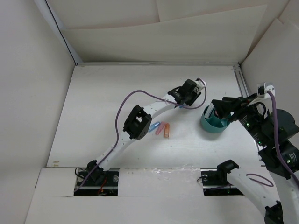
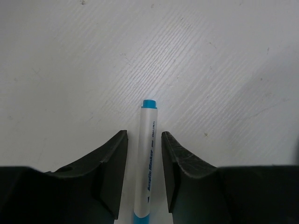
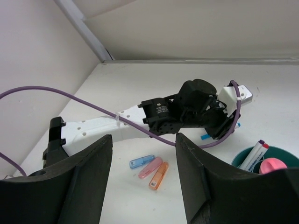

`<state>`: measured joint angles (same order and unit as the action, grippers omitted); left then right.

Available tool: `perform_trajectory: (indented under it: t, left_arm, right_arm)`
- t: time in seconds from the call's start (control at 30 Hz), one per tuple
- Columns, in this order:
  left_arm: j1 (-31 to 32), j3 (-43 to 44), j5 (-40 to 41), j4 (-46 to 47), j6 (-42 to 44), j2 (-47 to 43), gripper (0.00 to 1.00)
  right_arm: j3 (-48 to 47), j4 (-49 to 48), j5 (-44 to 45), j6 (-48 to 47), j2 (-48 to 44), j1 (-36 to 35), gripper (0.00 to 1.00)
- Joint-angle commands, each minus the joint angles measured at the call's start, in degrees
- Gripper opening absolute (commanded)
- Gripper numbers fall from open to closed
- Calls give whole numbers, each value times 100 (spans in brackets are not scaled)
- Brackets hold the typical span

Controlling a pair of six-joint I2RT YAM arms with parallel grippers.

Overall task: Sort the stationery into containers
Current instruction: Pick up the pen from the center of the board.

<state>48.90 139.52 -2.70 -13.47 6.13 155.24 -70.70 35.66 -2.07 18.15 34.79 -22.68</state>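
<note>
We see our left gripper [image 2: 144,134] slightly spread around a white blue-tipped pen [image 2: 145,163] on the table [image 2: 70,56], its print apparently "Acrylic Marker". Our right gripper [image 3: 144,136] gapes wide near the teal cup [image 3: 240,157].

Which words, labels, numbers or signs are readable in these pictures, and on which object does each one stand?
"Acrylic Marker", as far as it can be read: blue print along the white pen with blue ends.
Smaller characters further along the same pen: too blurred to read.
White marking on the black motor of the left arm: too small to read.
</note>
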Motion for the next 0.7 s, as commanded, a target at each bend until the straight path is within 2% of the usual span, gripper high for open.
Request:
perform_trajectory:
  t: [0.0, 0.17, 0.4, 0.47, 0.67]
  left_arm:
    - [-13, -233, 77, -304, -77, -169, 31]
    - [-65, -267, -117, -516, -218, -117, 25]
    - [-65, -900, -99, -349, -332, -599, 0]
    - [-65, -1101, -99, -279, -437, -775, 0]
    - [-65, -2139, -152, 582, -753, -2101, 0]
  right_arm:
    - [-120, -68, -75, -57, 2, -88, 61]
    - [-67, -68, -22, -57, -60, -88, 61]
    - [-67, -68, -22, -57, -60, -88, 61]
    - [-67, -68, 40, -57, -60, -88, 61]
    - [-67, -16, 162, -57, -60, -88, 61]
